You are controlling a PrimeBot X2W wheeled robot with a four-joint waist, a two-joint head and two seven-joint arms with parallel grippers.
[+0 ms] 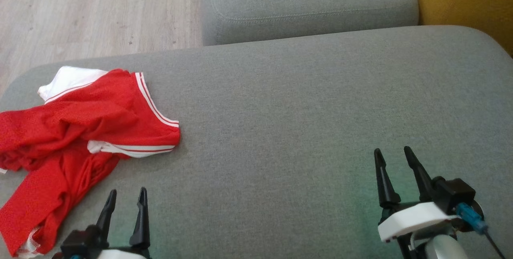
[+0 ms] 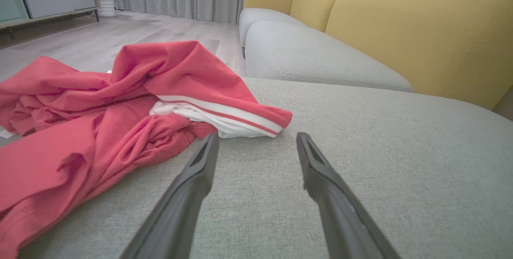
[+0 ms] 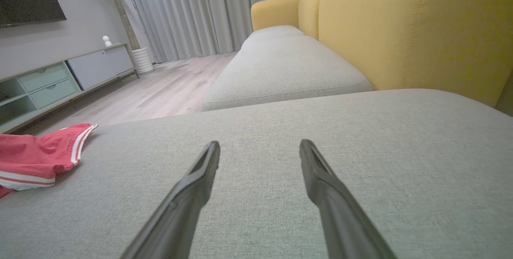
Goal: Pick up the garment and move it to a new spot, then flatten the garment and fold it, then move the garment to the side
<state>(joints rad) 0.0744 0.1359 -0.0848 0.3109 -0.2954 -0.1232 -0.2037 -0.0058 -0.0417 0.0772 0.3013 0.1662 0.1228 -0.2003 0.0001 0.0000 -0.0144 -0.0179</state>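
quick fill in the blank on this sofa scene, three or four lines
The crumpled garment is mostly ____ with white stripes.
It rests on a ____ cushion.
The left claw and right claw both stand ____, holding nothing.
The sofa backrest is ____.
Missing words: red; grey; open; yellow.

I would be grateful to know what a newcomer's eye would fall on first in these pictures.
The crumpled red garment with white striped trim, bunched at the left end of the grey seat cushion, stands out first. Next come the two open grippers over that cushion: the left gripper close beside the garment, the right gripper far off over bare fabric. The yellow backrest glows along the right.
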